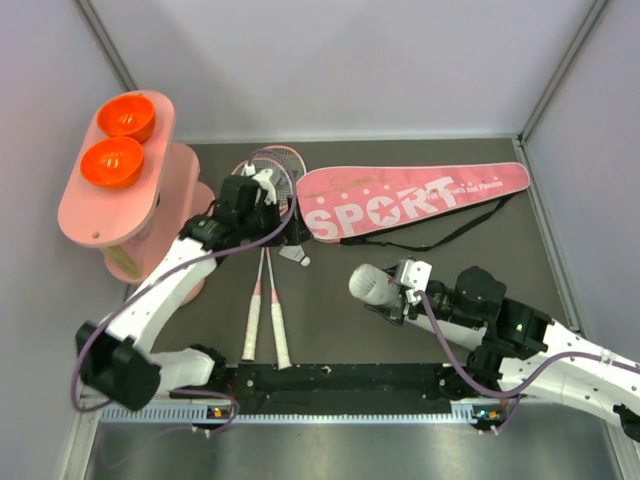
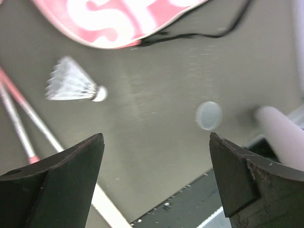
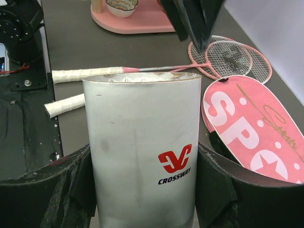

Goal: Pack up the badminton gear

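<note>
The left gripper (image 2: 156, 156) is hanging wide open and empty. The small white feather shuttlecock (image 2: 73, 88) is lying at its 10 o'clock, off the pink racket-shaped "SPORT" bag (image 2: 118, 19). It is looking feather-light and crushable, so pinching the cork tip seems safest. The right gripper (image 3: 145, 164) is clamping the long white cardboard tube (image 3: 142, 118) across its stiff, smooth wall. White shuttlecock feathers are showing inside the tube's open end, and a round white cap (image 2: 209, 115) is lying loose nearby. Two pink-framed rackets (image 1: 265, 300) are lying at the tube's 9 o'clock.
</note>
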You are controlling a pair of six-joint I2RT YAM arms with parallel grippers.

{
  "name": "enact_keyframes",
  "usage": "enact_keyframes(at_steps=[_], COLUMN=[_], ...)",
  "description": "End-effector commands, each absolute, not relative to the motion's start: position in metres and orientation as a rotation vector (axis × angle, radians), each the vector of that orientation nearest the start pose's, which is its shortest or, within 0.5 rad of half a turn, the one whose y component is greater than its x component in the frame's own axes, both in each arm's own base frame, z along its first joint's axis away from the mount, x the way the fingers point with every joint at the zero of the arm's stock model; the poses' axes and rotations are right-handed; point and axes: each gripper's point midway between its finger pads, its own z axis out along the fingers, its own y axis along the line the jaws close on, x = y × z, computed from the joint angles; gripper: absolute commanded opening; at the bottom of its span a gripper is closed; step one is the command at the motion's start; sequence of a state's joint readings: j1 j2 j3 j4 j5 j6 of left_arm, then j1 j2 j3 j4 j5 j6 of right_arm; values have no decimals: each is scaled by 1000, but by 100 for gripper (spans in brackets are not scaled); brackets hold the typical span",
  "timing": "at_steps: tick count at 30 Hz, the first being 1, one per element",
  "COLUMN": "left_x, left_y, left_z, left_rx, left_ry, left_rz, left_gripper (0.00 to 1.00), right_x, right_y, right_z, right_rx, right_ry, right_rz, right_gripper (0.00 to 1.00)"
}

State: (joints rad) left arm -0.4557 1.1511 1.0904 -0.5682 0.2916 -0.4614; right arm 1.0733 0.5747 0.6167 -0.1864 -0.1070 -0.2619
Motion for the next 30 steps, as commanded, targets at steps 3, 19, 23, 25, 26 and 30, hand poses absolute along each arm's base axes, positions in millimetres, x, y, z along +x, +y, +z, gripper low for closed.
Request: enact_keyframes(at_steps=[3, 19, 23, 25, 26, 30], left_x=[326, 381, 374, 367, 363, 342], left_y=[-169, -184, -192, -191, -191, -197], left_z=[158, 76, 67, 65, 65, 79], left_rx=[37, 99, 123, 107, 103, 111], left_ry=[2463, 2538, 2567, 2576, 2581, 2563], left_rz=[-429, -477, -538, -549, -557, -665], left_gripper=[92, 66, 47, 42, 40, 26], right_x=[121, 120, 120, 120, 120, 121], right_y=[254, 250, 251, 249, 249, 250], right_z=[274, 271, 270, 270, 269, 268], right_rx=[-1089, -1084, -1091, -1087, -1088, -1089], right_ry=[1317, 1322, 1326, 1325, 1326, 1323], right_rz=[764, 766, 763, 761, 761, 754], right_gripper=[38, 38, 37, 37, 37, 37])
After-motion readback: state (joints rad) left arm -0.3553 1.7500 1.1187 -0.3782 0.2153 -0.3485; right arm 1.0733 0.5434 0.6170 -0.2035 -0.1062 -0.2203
